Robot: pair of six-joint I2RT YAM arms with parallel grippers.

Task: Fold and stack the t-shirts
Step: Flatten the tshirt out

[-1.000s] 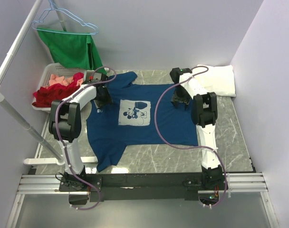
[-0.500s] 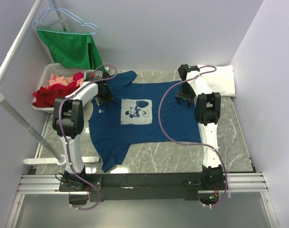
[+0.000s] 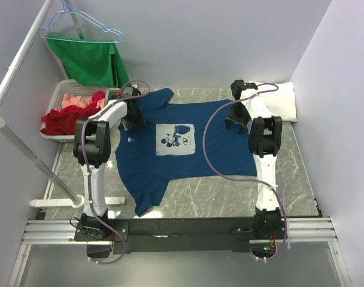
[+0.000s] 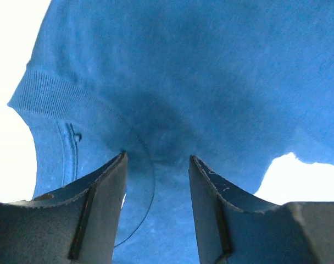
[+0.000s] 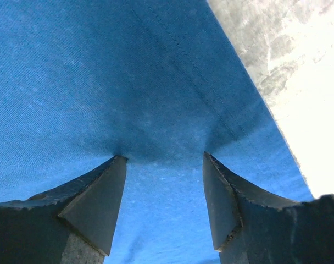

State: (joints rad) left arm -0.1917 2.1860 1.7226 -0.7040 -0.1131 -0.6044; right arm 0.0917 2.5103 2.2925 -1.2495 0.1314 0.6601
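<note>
Lilac walls (image 3: 200, 42) closed in a grey marbled table (image 3: 230, 191), and most of that table was covered by the navy t-shirt (image 3: 170, 161), lying face up and nearly flat with its white print (image 3: 175, 139) showing. At the far right corner sat the white t-shirt (image 3: 281, 98), folded flat near the wall and well apart from the work. A green garment (image 3: 92, 60) hung on the rack at far left above a basket (image 3: 57, 95) of red and pink clothes. Both arms reached to the far edge of the navy shirt. The left gripper (image 4: 156, 159) had its jaws moderately apart, tips down on the cloth beside the ribbed collar (image 4: 51, 99); the right gripper (image 5: 164, 157) stood wider, tips resting on the fabric near a stitched seam (image 5: 211, 99). Neither appeared to pinch a fold. The step looked like squaring the shirt for its first fold. To do that well, both sides should be moved evenly, pressed lightly so the soft cotton would not ruck up, with the collar edge kept straight and the sleeves flat.
</note>
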